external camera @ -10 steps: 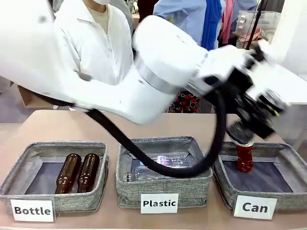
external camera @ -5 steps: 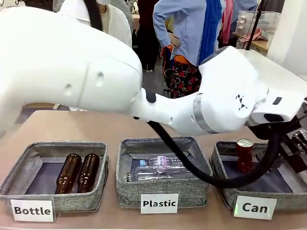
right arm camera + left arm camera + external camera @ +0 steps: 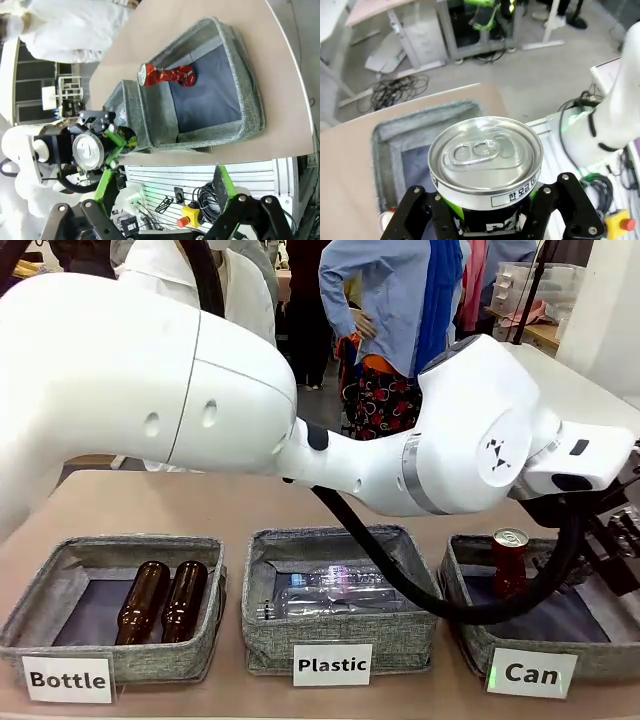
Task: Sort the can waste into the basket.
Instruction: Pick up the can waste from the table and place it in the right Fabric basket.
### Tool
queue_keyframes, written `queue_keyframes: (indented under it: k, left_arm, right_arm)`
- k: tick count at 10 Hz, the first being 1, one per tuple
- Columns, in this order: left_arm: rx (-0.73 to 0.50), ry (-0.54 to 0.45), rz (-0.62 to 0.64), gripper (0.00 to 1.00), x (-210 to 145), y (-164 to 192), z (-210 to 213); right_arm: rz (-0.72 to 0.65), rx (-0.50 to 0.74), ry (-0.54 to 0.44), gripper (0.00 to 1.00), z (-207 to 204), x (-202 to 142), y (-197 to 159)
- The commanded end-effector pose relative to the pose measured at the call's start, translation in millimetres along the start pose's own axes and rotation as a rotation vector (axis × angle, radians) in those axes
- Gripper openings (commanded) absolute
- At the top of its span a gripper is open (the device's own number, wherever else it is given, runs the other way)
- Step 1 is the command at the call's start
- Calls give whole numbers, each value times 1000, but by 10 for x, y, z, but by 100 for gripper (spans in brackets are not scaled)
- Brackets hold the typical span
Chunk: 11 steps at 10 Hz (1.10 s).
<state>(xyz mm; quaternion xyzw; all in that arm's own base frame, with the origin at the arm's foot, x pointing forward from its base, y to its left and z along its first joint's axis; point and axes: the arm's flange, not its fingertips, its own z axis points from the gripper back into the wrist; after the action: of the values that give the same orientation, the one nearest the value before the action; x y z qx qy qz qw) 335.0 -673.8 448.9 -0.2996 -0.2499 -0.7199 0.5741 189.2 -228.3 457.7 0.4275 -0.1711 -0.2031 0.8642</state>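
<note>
Black can [image 3: 485, 172] fills the lower centre of the left wrist view, its silver top facing the camera, clamped between the left gripper's [image 3: 490, 212] green-padded fingers above the grey basket [image 3: 387, 145]. At the right of the front view the red dented can [image 3: 509, 562] stands upright inside that basket [image 3: 470, 615], behind its "Can" label [image 3: 531, 672]. Along the bottom of the right wrist view the right gripper [image 3: 160, 197] stands spread wide, holding nothing
</note>
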Motion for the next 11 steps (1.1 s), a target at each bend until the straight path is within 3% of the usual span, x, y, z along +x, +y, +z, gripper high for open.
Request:
queue_keyframes:
  k: [1, 4, 5, 6, 8, 9, 10, 11]
  left_arm:
    - [152, 137, -28, 0, -55, 35, -94]
    - [149, 172, -37, 0, -84, 5, -125]
    - [147, 166, -41, 19, -88, 21, -109]
    - [137, 175, -46, 57, -90, 9, -87]
    - [148, 158, -44, 100, -115, 4, -63]
    - [147, 148, -39, 72, -124, 7, -41]
    - [144, 145, -37, 100, -127, 8, -23]
    - [143, 139, -37, 100, -136, 16, 5]
  right_arm:
    - [9, 4, -2, 100, 6, -3, 9]
    - [9, 4, -2, 100, 6, -3, 9]
    - [9, 4, -2, 100, 6, -3, 9]
    - [9, 4, -2, 100, 6, -3, 9]
    - [9, 4, -2, 100, 6, -3, 9]
    - [9, 4, -2, 100, 6, -3, 9]
    - [9, 4, -2, 100, 6, -3, 9]
    - [9, 4, -2, 100, 6, -3, 9]
